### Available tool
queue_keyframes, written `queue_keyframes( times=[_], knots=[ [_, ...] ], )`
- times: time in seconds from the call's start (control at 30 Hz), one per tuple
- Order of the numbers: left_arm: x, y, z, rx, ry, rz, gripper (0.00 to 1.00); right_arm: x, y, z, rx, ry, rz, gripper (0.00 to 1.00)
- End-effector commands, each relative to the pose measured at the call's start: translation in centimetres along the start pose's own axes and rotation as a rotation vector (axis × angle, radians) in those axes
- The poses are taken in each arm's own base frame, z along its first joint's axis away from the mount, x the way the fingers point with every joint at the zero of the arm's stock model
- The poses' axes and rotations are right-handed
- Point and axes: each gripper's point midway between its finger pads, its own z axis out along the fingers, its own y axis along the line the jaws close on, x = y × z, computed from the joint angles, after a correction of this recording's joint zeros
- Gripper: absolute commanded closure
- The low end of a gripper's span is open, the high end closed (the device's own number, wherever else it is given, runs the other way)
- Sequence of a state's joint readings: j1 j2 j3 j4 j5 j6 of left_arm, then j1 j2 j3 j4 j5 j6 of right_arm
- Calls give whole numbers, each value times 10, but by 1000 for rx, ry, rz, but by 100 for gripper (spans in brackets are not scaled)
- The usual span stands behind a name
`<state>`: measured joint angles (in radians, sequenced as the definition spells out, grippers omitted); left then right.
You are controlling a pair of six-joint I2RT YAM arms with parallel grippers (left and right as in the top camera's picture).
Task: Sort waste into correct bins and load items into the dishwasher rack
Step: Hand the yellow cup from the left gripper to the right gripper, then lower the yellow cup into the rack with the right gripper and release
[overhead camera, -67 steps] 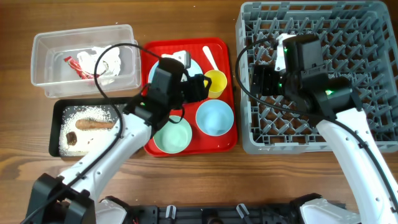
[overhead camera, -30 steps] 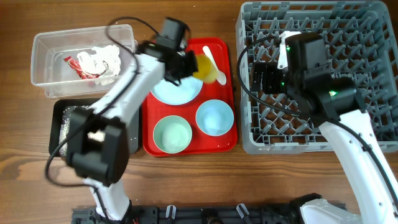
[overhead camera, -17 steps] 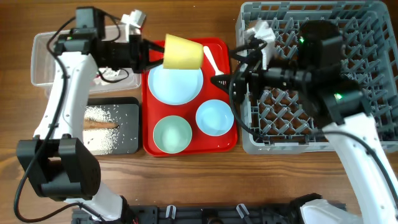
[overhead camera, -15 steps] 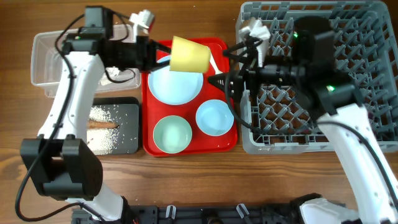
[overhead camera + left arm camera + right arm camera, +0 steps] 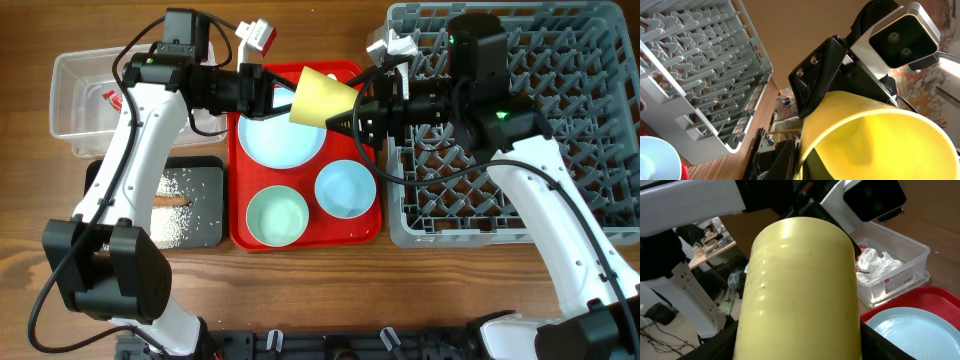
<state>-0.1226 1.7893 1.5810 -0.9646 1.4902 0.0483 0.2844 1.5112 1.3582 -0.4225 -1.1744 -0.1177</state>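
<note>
The small yellow cup (image 5: 322,97) hangs on its side above the red tray, between both arms. My left gripper (image 5: 283,95) is shut on its rim from the left. My right gripper (image 5: 347,117) comes from the rack side, and its black fingers (image 5: 720,342) are closing on both sides of the cup (image 5: 800,290). Below lie the pale blue plate (image 5: 275,143), a mint bowl (image 5: 278,215) and a blue bowl (image 5: 345,188). The grey dishwasher rack (image 5: 570,150) stands at the right. The clear tub (image 5: 80,110) holds white tissue (image 5: 880,260) and a red wrapper.
The red serving tray (image 5: 372,228) sits between the bins and the rack. The black tray (image 5: 208,200) at the front left holds rice grains and a brown stick (image 5: 168,200). Cables loop above both arms. The left wrist view shows the rack (image 5: 700,65) beyond the cup.
My left gripper lifted the cup off the tray and carried it right. My right gripper swung out from the rack to meet it and is closing its fingers around the cup.
</note>
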Motion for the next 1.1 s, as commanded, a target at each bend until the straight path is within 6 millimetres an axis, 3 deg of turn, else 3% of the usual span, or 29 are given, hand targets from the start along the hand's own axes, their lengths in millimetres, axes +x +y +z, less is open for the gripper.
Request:
queue_keyframes(
  times=[0.0,0.07,0.13,0.23,0.3,0.33,0.4,0.57,0.67,0.73,0.93,1.07],
  knots=[
    [-1,-5,-1,8,-3,36,88,-2,-13,0,81,6,65,36],
    [-7,12,-13,-90,-34,46,75,5,-31,-3,188,27,92,39],
    [-15,45,-35,-280,-79,34,74,13,-62,-15,377,32,216,49],
    [-17,84,-72,-521,-126,-13,73,13,-96,-53,580,-19,320,64],
    [-10,98,-81,-611,-122,-66,71,18,-123,-93,794,-77,441,67],
    [-8,101,-82,-631,-122,-91,71,25,-137,-119,932,-90,481,66],
    [-7,100,-76,-629,-108,-88,69,26,-145,-150,1085,-96,510,66],
    [4,106,-41,-698,-6,-40,64,-2,-130,-200,1335,-63,515,66],
    [9,121,-36,-835,-6,-96,61,-3,-122,-203,1338,-16,549,66],
    [7,128,-38,-900,-35,-132,60,-3,-133,-199,1328,20,539,67],
    [9,128,-36,-902,-31,-147,59,46,-227,-166,1297,164,542,75],
    [10,128,-36,-903,-28,-151,59,87,-270,-134,1206,231,583,74]
  ],
)
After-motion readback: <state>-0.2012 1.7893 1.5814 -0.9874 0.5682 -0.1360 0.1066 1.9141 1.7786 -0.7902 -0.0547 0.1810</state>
